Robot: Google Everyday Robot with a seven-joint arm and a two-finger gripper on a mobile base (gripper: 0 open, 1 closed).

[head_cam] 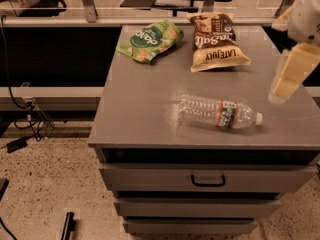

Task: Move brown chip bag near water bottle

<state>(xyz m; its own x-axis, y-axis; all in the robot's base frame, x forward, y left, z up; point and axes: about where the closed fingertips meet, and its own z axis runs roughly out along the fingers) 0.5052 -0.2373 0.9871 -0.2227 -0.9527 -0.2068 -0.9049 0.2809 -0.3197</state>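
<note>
The brown chip bag (216, 41) lies flat at the back of the grey cabinet top (145, 114), dark brown at the far end and cream-yellow at the near end. The water bottle (219, 113) lies on its side near the front, with its white cap pointing right. The bag and the bottle are well apart. My gripper (291, 74) hangs at the right edge of the view, above the cabinet top's right side. It is to the right of both the bag and the bottle, touches neither and holds nothing.
A green snack bag (149, 40) lies at the back left of the cabinet top, next to the brown bag. Drawers with a dark handle (208, 180) are below the front edge. A glass partition (150, 4) runs behind the cabinet. Cables lie on the floor at left.
</note>
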